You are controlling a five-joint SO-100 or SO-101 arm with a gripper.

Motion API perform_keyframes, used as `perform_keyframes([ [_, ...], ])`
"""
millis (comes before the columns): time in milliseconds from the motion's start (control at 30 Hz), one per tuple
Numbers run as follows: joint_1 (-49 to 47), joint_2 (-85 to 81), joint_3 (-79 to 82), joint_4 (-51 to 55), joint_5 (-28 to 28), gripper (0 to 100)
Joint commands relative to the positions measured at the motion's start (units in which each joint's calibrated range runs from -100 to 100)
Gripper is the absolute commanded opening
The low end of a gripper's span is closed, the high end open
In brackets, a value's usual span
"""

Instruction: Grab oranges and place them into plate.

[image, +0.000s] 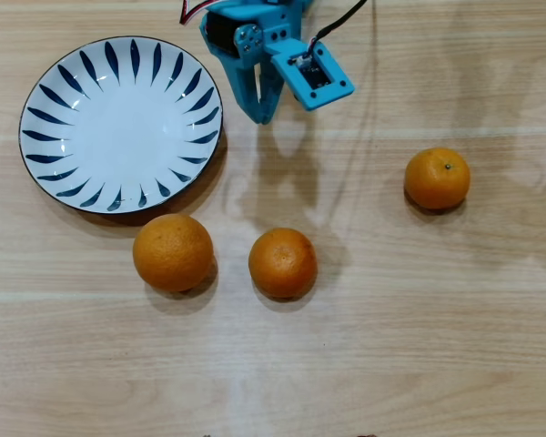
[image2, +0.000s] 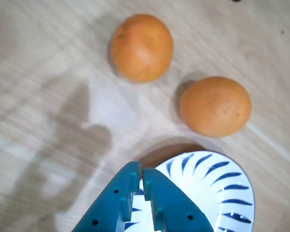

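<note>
Blue end effector (image: 264,116) above the desk (image: 391,346), fingers together and holding nothing, just right of the plate (image: 45,100) in the overhead view. Largest orange (image: 173,252) just below the plate's rim, a second orange (image: 283,263) farther right, a third orange (image: 437,178) (stem dot showing) well apart to the right.

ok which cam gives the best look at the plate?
The overhead view: the whole plate is visible, empty, with its full ring of blue strokes, beside the largest orange. The wrist view shows only part of the plate, cut off by the bottom frame edge and partly covered by the shut tool.
</note>
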Motion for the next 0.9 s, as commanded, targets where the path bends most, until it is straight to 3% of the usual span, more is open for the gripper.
perform_keyframes([
  [0,1.82,0.74,-5.13,-0.09,-2.52,2],
  [333,2.62,1.42,-6.67,-0.43,-2.73,2],
  [567,2.54,5.9,-9.57,-6.79,-7.8,2],
  [867,2.7,22.38,-23.15,-7.74,-11.93,17],
])
